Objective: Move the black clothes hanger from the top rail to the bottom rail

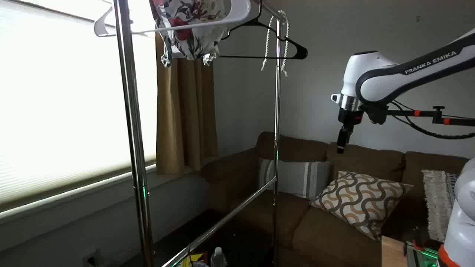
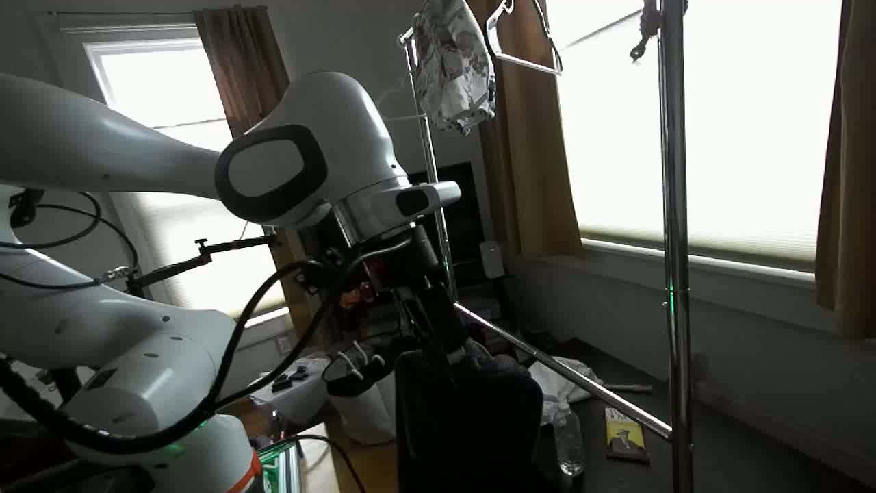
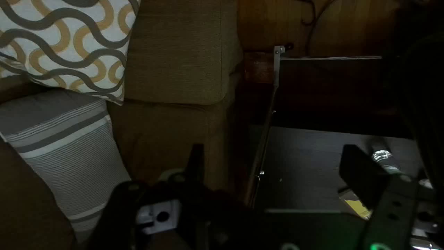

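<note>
The black clothes hanger hangs from the top rail, behind a floral cloth on a white hanger in an exterior view. Its left part is hidden by that cloth. A hanger also shows against the window, but glare hides its true colour. The bottom rail crosses low between the uprights, bare of hangers in both exterior views. My gripper points downward, well to the right of the rack and lower than the hanger. In the wrist view my gripper has its fingers wide apart, with nothing between them.
The rack's near upright and far upright flank the rails. White rope dangles at the far upright. A brown sofa with pillows stands behind. A bottle and a yellow book lie low beside the rack.
</note>
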Available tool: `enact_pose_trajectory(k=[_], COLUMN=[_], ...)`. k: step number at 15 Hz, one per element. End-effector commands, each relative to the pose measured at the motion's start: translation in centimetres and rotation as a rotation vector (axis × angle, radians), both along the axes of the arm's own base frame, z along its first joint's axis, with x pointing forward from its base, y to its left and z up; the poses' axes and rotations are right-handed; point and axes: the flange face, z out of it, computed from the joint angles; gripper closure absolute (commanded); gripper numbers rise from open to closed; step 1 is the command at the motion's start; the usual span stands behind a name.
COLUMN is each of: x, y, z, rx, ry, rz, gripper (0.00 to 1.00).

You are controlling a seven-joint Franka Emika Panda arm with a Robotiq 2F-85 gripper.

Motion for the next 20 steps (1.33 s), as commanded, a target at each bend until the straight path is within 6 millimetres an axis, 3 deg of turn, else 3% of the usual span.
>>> enact_pose_trajectory(k=[1,9,11,15,20], x=[0.0,0.9,-0.3,-2.2,-2.2], y=[0.0,2.1,1.9,0.5,0.4], z=[0.1,1.1,3.2,9.5,18.3], rx=[0.001,0.026,-0.002,-0.022,0.013], ry=[0.001,-0.017,-0.089,-0.272,-0.380], rz=[0.000,0.067,0.109,0.210,0.209], gripper=[0.00,0.00,0.00,0.00,0.00])
